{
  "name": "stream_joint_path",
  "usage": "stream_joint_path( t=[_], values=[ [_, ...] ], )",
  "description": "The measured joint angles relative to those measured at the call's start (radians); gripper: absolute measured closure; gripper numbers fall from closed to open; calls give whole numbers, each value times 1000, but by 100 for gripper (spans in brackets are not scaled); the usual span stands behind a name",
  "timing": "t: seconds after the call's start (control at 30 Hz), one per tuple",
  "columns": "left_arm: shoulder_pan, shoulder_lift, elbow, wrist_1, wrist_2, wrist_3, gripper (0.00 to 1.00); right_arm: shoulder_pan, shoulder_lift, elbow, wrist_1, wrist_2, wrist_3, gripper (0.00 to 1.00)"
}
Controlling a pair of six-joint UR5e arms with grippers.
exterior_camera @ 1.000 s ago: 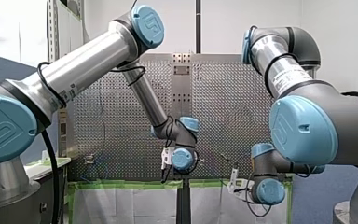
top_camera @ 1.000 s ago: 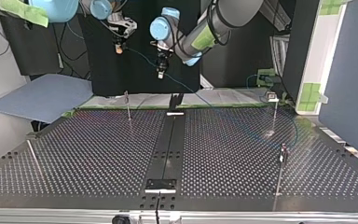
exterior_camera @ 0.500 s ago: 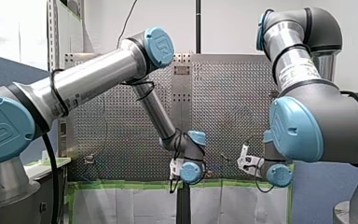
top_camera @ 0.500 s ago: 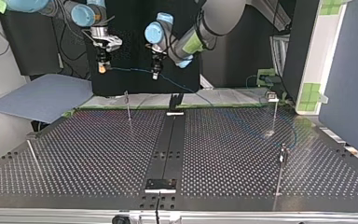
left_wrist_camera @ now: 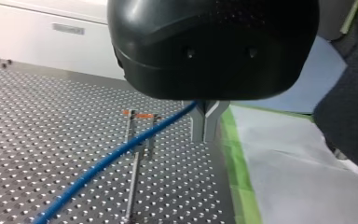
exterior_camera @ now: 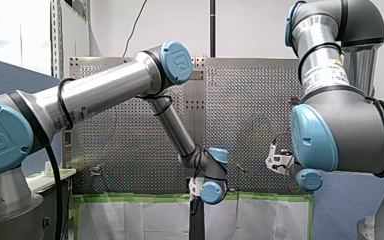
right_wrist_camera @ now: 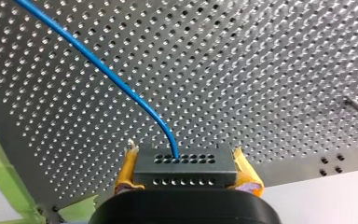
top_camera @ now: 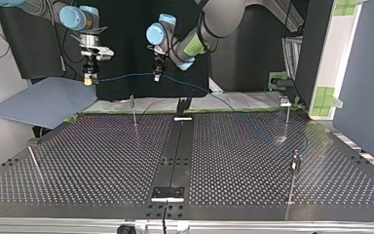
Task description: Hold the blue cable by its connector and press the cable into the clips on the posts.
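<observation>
The blue cable (top_camera: 126, 76) hangs level between my two grippers above the far table edge, then drops to the table (top_camera: 253, 130) at the top view's right. My right gripper (top_camera: 88, 80) is shut on the black connector (right_wrist_camera: 185, 165), held between its yellow pads (right_wrist_camera: 247, 177). My left gripper (left_wrist_camera: 205, 125) has its metal fingers shut on the cable (left_wrist_camera: 121, 151) a short way along. One thin post (top_camera: 133, 108) stands below the hanging span. Two more posts (top_camera: 287, 114) (top_camera: 295, 163) stand at that view's right.
The perforated table (top_camera: 102, 165) has a black centre strip (top_camera: 175, 151). A thin rod (top_camera: 35, 163) stands at the top view's left. Green tape and white sheeting (left_wrist_camera: 279, 163) border the table beside my left gripper. A post with an orange-marked clip (left_wrist_camera: 139, 116) stands beyond the cable.
Both grippers have moved toward the top view's left, my left one also lower. The cable between them has drawn out from a slanted run to a level one.
</observation>
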Motion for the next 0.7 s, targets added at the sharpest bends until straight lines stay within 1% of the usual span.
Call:
stream_joint_path(
  t=[0.13,0.27,0.37,0.53,0.7],
  values=[
    [0,0,15,1,-5,-16,100,2,42,-13,-3,2,-19,100],
    [3,0,23,3,-10,-24,100,2,70,-28,6,3,-24,100],
    [10,0,29,8,-14,-33,100,1,77,-41,25,8,-23,100],
    [19,-2,39,14,-12,-36,100,-4,80,-71,60,10,-13,100],
    [30,-4,50,15,-1,-31,100,-5,81,-107,100,9,-13,100]
  ],
)
